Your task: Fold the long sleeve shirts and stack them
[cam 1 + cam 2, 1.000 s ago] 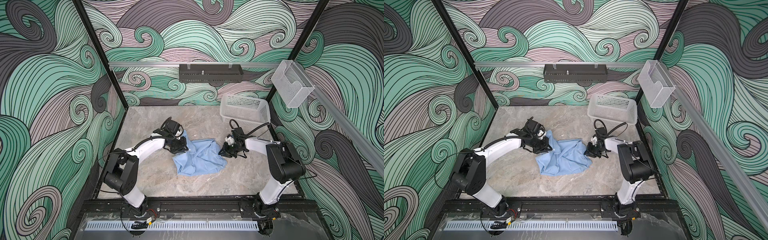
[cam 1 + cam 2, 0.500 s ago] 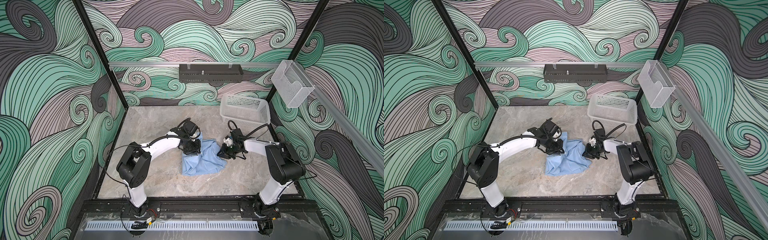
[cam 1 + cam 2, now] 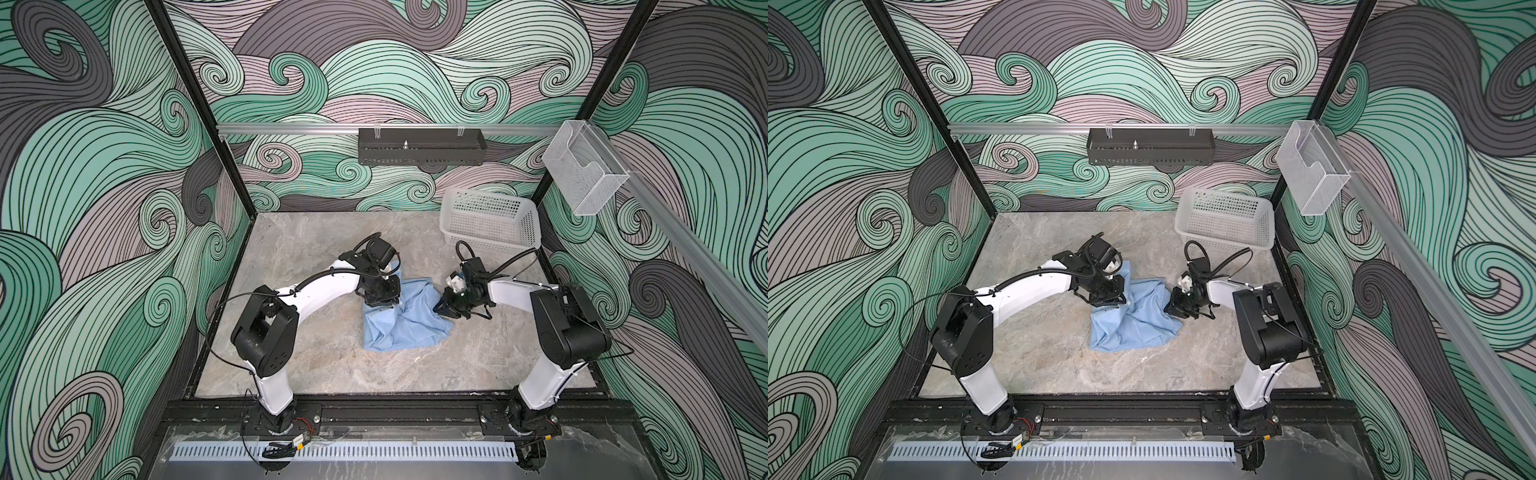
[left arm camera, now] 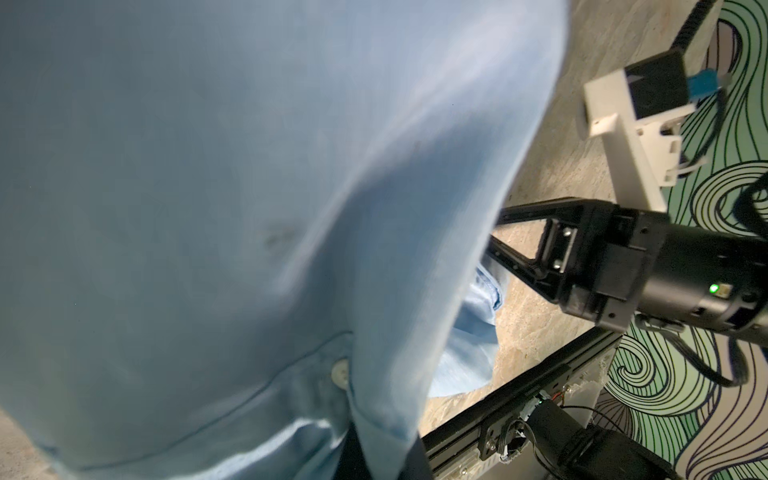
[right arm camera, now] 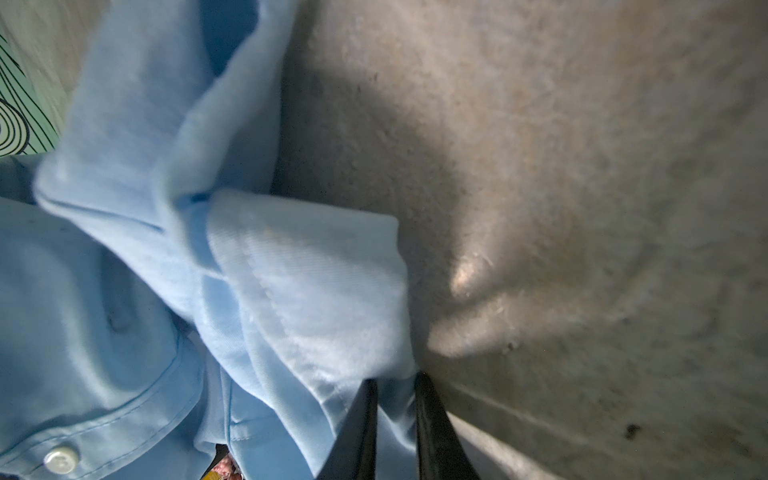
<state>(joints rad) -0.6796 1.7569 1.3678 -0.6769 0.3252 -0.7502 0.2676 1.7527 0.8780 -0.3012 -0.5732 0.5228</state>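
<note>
The light blue long sleeve shirt (image 3: 405, 324) (image 3: 1133, 328) lies bunched mid-table, pulled up at both upper corners. My left gripper (image 3: 380, 305) (image 3: 1106, 303) is shut on its left upper edge. In the left wrist view the hanging fabric (image 4: 249, 208) fills most of the frame, a pale button (image 4: 340, 372) shows, and the left gripper (image 4: 382, 457) pinches a fold. My right gripper (image 3: 441, 309) (image 3: 1172, 308) is shut on the shirt's right edge. In the right wrist view a fold of the shirt (image 5: 299, 291) runs between the dark fingers of the right gripper (image 5: 395, 399).
A white perforated basket (image 3: 490, 224) (image 3: 1225, 226) stands at the back right, close behind the right arm. A black tray (image 3: 419, 151) and a clear holder (image 3: 582, 174) hang on the walls. Bare marble table (image 3: 332, 374) spreads in front of the shirt.
My left gripper has carried the shirt's left edge rightward toward the right gripper, and the shirt has bunched narrower. The right gripper has barely moved.
</note>
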